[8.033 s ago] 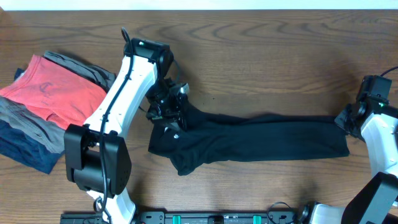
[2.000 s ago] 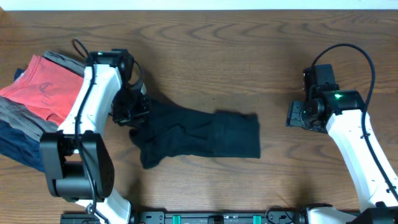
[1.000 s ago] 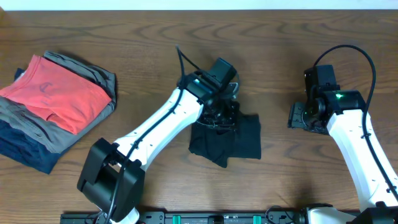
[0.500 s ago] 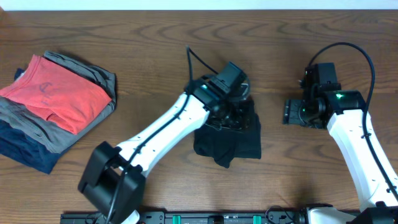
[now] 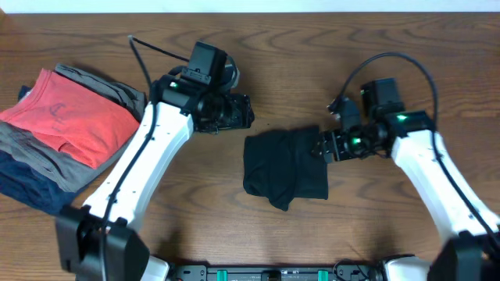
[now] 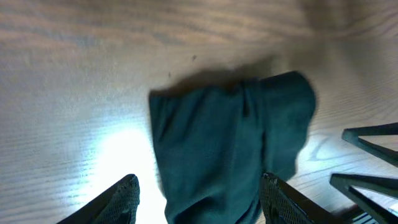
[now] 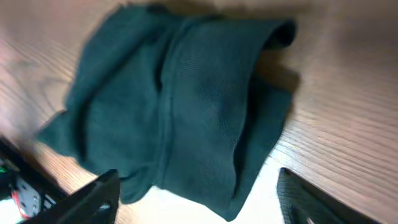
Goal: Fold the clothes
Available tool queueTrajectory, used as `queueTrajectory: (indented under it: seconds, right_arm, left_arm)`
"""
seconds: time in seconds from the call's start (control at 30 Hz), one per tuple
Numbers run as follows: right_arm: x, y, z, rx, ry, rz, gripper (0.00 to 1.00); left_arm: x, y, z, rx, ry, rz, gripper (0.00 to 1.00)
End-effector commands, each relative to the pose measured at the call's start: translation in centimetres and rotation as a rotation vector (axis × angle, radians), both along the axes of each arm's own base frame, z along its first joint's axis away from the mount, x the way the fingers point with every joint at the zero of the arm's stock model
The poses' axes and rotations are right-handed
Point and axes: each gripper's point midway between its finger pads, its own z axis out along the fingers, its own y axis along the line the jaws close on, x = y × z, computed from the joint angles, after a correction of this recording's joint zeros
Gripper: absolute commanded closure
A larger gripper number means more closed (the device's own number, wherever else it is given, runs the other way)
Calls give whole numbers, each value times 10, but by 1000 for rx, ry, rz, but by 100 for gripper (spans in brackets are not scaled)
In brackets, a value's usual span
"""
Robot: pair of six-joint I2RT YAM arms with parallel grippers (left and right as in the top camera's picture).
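The clothes [image 5: 285, 165] are a black garment folded into a small, roughly square bundle at the table's middle, with one corner poking out toward the front. My left gripper [image 5: 244, 114] hovers open just up and left of the bundle, off the fabric. In the left wrist view the clothes [image 6: 230, 149] lie ahead of the left gripper [image 6: 199, 202], whose spread fingers hold nothing. My right gripper [image 5: 320, 147] stands open at the bundle's right edge. The right wrist view shows the clothes [image 7: 186, 99] before the right gripper [image 7: 199, 199], nothing pinched.
A stack of folded garments sits at the far left: a coral-red one [image 5: 70, 117] on top, with grey [image 5: 117, 90] and navy [image 5: 31, 191] ones below. The table's far edge [image 5: 312, 11] runs along the top. A black cable [image 5: 391, 62] loops above the right arm.
My left gripper opened, let go of the clothes and drew back up and left. The right arm swung left to the bundle's right edge. The bundle stayed put.
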Motion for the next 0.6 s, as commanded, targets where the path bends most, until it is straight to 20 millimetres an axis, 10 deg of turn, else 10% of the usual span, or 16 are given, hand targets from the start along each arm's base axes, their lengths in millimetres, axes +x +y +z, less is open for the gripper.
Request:
queueTrajectory:
  seconds: [0.0, 0.1, 0.2, 0.57]
  right_arm:
    - [-12, 6, -28, -12, 95, 14, 31]
    - [-16, 9, -43, -24, 144, 27, 47]
    - [-21, 9, -51, -33, 181, 31, 99]
    - [-31, -97, -67, -451, 284, -248, 99]
  left_arm:
    - [-11, 1, -35, 57, 89, -25, 36]
    - [-21, -2, -58, 84, 156, -44, 36]
    - [-33, -8, -81, 103, 226, -70, 36]
    - [-64, -27, -134, 230, 335, -173, 36]
